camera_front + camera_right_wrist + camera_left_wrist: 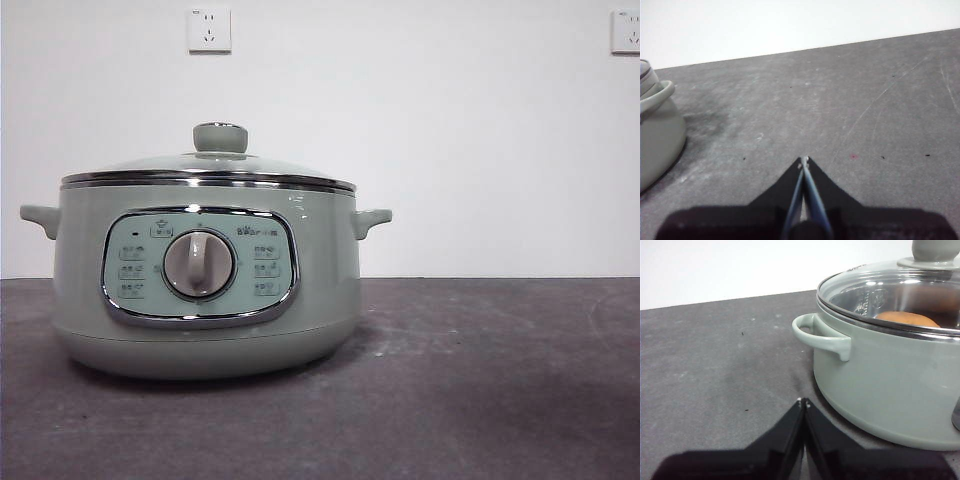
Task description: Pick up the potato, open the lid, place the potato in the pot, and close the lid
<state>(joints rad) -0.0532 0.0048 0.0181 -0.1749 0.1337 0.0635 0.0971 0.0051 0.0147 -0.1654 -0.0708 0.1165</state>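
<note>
The pale sage-green pot (205,275) stands on the dark table at the left of the front view, its dial panel facing the camera. The glass lid (210,165) with its green knob sits closed on the pot. Through the lid in the left wrist view, the orange-brown potato (907,319) lies inside the pot (890,385). My left gripper (803,401) is shut and empty, low over the table beside the pot's side handle (822,335). My right gripper (804,159) is shut and empty over bare table, with the pot (657,130) off to one side.
The dark grey table (480,380) runs back to a white wall with two sockets (209,30). Neither arm shows in the front view.
</note>
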